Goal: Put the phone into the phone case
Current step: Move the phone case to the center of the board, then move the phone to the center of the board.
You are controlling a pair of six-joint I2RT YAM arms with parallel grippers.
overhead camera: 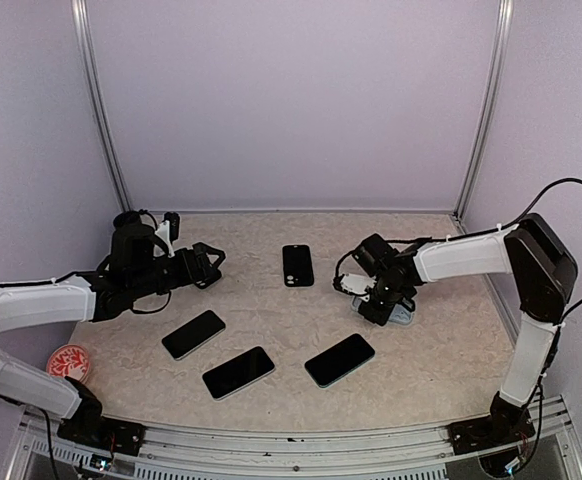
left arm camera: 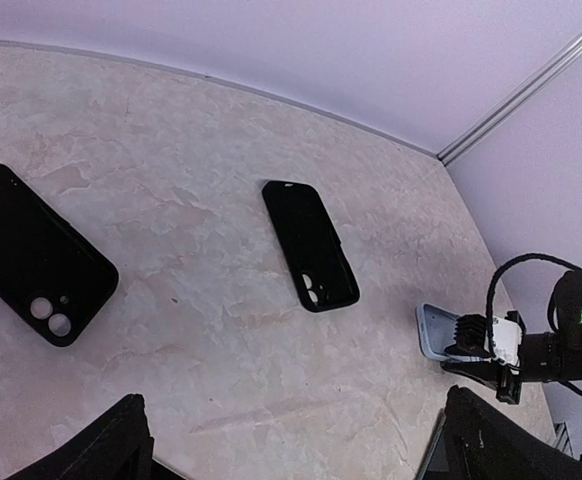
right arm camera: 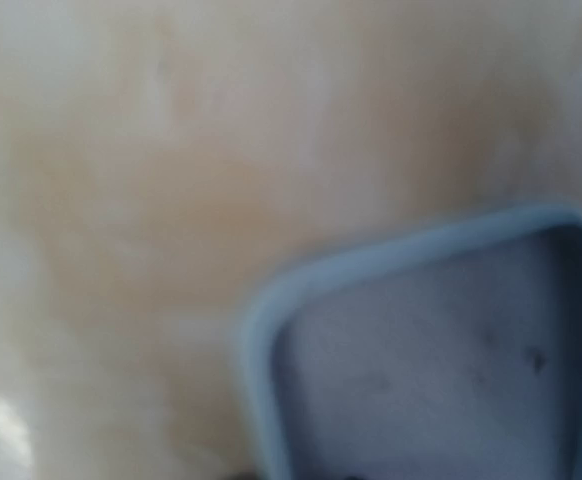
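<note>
Top external view: light-blue phone case (overhead camera: pixel 403 316) sits on the counter (overhead camera: pixel 271 300) at right, w/ the right pincer (overhead camera: pixel 381 303) right at its edge; jaws hidden, so can't tell if apart or clamped. Left pincer (overhead camera: pixel 209 265) hangs wide apart over the counter's left side, holding nothing. Dark phone (overhead camera: pixel 339 360) lies flat, screen up, near the case on the arms' side.

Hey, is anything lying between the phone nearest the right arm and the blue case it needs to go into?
No object lies on the table between that phone and the blue case. The right gripper, though, is down on the case itself, covering part of it from above.
</note>
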